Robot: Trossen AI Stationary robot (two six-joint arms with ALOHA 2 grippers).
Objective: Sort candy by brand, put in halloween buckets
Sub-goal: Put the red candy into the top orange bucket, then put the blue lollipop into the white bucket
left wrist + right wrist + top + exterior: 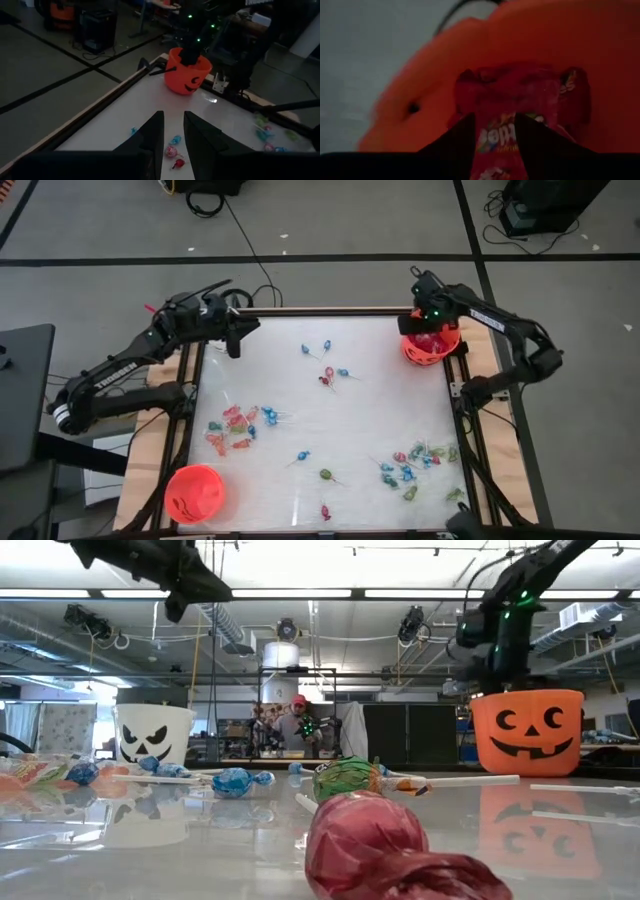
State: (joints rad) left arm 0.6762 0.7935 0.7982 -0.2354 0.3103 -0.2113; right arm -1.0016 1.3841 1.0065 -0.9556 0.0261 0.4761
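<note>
Red-wrapped lollipop [375, 845] fills the foreground of the low view, lying on the white table [300, 410] with a green-wrapped one [347, 778] just behind it. Across the table, both dark arms hang over the far edge. At the far right corner, an orange pumpkin-face bucket [432, 346] holds red candy packets [520, 107], and the right gripper [494, 135] sits down inside its mouth, fingers parted around a red packet lying among the others; whether they still grip it cannot be told. The left gripper [172, 145] hovers above the far left corner, its fingers narrowly apart and holding nothing. A second orange bucket [194, 493] stands at the near left corner, and a white bucket [153, 733] with a black face shows in the low view. Loose candy lies scattered: a blue and red cluster [240, 428] at left, a blue and green cluster [415, 465] at right, and a few blue lollipops [318, 348] near the middle.
</note>
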